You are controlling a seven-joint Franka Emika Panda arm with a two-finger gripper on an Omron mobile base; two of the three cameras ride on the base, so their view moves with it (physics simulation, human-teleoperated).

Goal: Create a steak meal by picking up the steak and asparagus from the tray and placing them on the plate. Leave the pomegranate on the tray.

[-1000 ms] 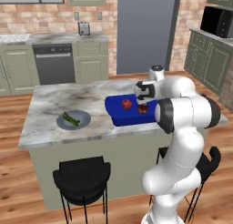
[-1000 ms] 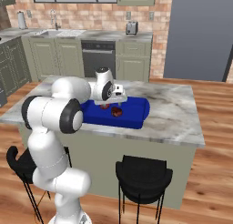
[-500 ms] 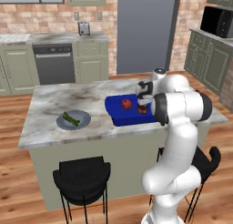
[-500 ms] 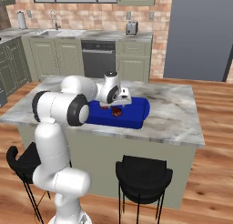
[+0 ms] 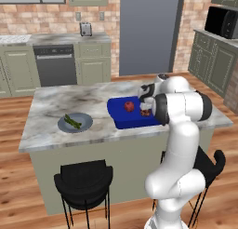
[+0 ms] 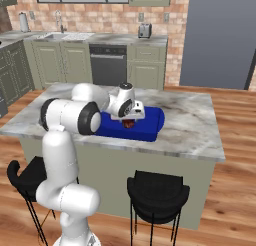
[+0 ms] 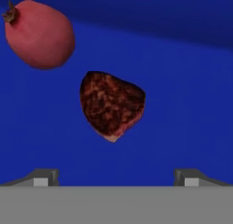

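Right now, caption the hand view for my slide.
Open gripper above the steak on the blue tray, pomegranate lying apart beside it.

no readable text, labels, brands, numbers, signs

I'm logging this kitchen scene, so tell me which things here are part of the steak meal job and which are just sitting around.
Part of the job:
steak, on the tray
asparagus, already on the plate
plate
tray
pomegranate, stays on the tray
hand, open above the steak

Just around:
toaster
microwave
two black stools
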